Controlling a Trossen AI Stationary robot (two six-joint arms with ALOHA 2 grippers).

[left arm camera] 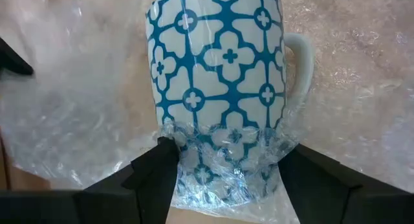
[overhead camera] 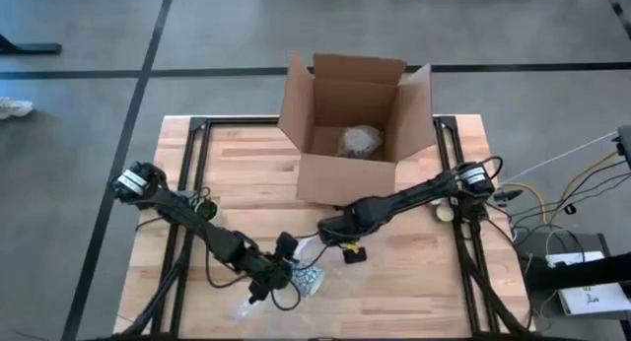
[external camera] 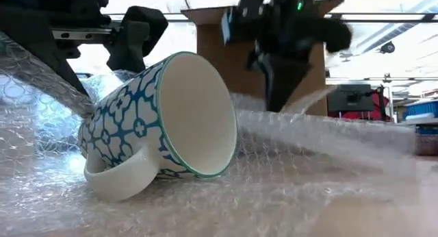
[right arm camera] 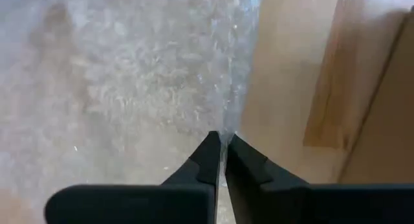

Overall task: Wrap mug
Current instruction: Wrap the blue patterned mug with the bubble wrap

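Left gripper (left arm camera: 223, 179) clamps mug (left arm camera: 220, 88) base through bubble wrap (right arm camera: 129, 88); right gripper (right arm camera: 222, 156) pinches wrap edge, seemingly only 1 layer. Risk: edge slips out, tilted mug rolls.

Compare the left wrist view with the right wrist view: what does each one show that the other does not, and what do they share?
Only the left wrist view shows the patterned mug, lying on its side with its base between the left gripper jaws. Only the right wrist view shows the right gripper pinching an edge of the bubble wrap, with the cardboard box beside it. Both show bubble wrap on the wooden table.
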